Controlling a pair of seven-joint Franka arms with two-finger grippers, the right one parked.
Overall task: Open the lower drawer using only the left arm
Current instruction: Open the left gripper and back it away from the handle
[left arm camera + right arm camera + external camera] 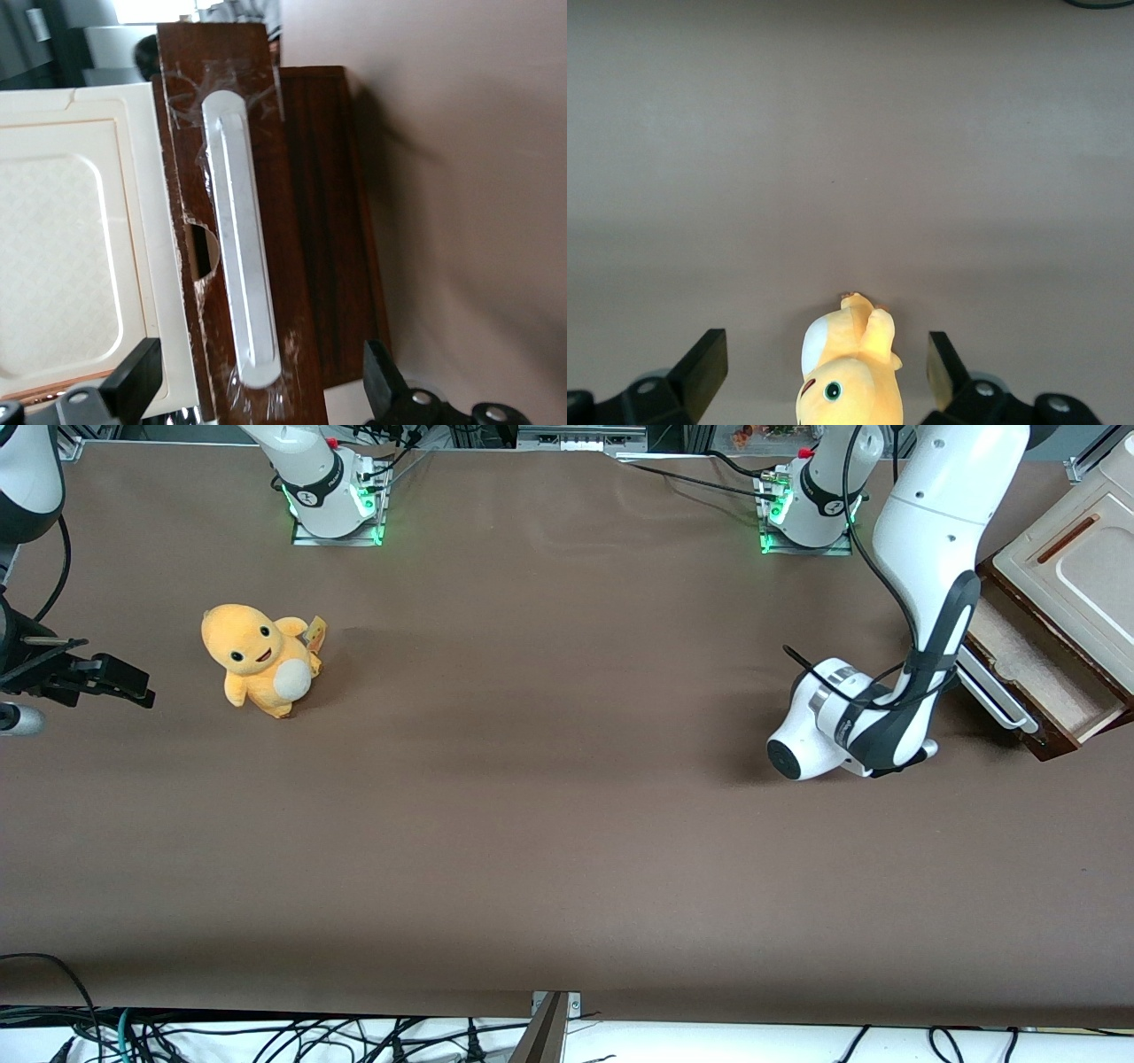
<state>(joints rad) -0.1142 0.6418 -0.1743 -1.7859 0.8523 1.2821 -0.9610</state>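
Brown matting covers the whole table [532, 850], faintly creased and shadowed near the middle. At the working arm's end sits a small cabinet [1076, 580], cut off by the picture's edge, so its full shape cannot be made out. Its cream panel [1085, 571] with a reddish-brown slot lies on top, and under it the lower drawer [1032, 660] stands pulled partway out, showing a pale wood inside and the long silver bar handle [997, 695] on its dark front.

From the front, the left arm [930, 602] bends down before the drawer, and its white wrist hides the gripper entirely. The wrist view shows more: the gripper [261, 385] sits in front of the handle's end, its two black fingers [133, 376] spread wide apart, one on either side of the bar, touching nothing. Only the fingertips show; the rest is cut off.

Toward the parked arm's end, a yellow plush toy [261, 660] stands upright on the matting, well apart from the drawer. Both arm bases [806, 505] glow green at the table's edge farthest from the camera. Loose black cables [266, 1041] trail along a white ledge at the nearest edge.
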